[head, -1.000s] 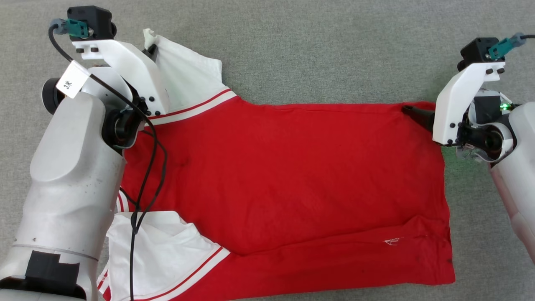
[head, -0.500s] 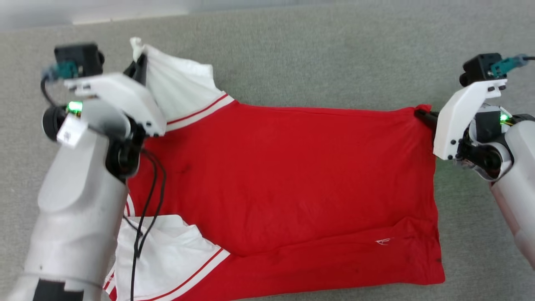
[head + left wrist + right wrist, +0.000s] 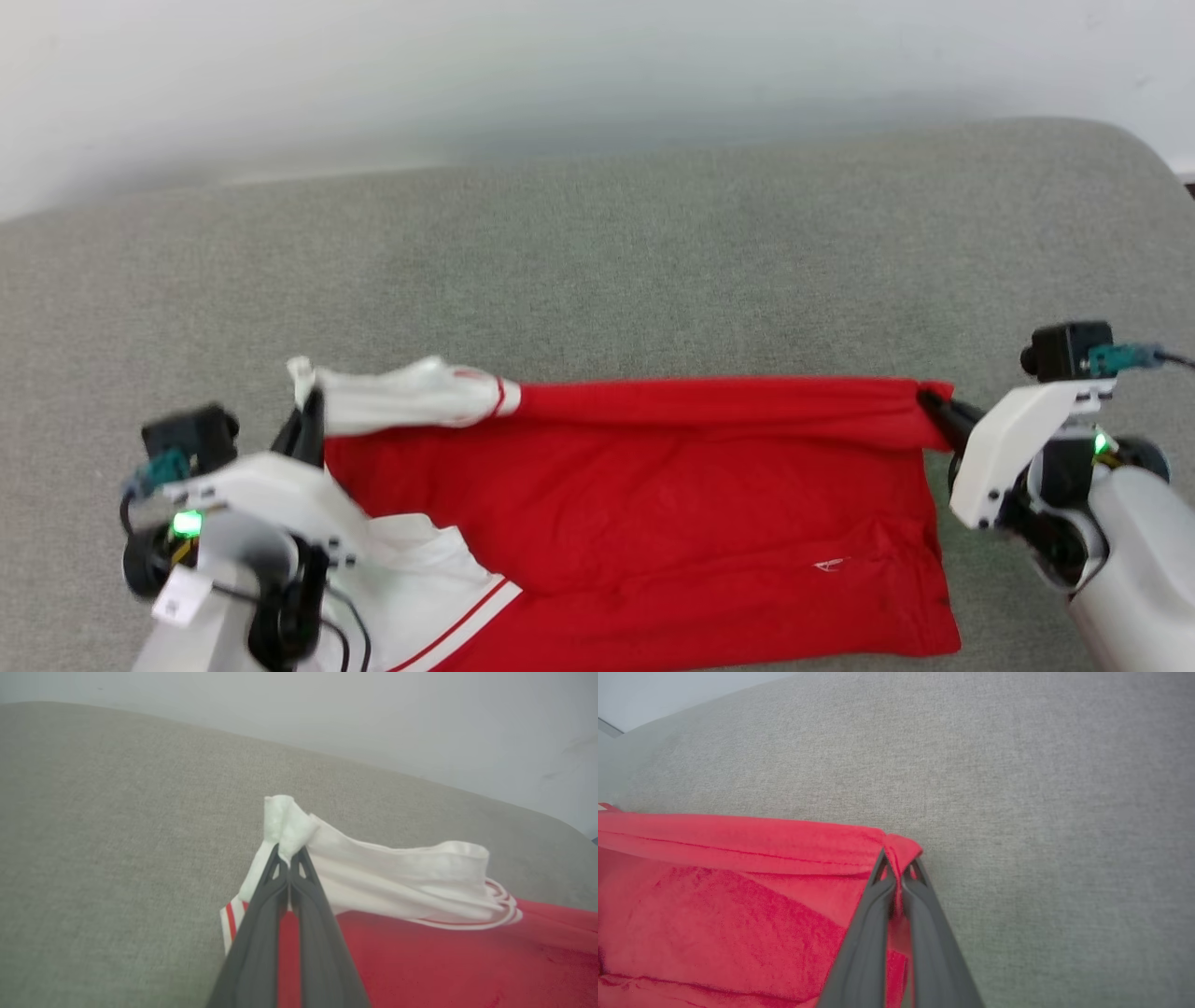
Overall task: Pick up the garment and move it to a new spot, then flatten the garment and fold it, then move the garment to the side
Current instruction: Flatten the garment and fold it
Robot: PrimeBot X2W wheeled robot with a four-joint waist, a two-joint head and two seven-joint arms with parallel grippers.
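One garment point(image 3: 653, 504), far edge lifted since a second ago (view tilted up too), two grippers clamping its corners: left gripper point(image 3: 311, 415), right gripper point(image 3: 929, 403).

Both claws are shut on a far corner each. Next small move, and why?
Probably pull both corners toward the robot together, laying the far edge over the near half. The left claw is shut on the white sleeve and the right claw on the red hem corner. The garment has that edge raised and curling over, with its near half lying flat.
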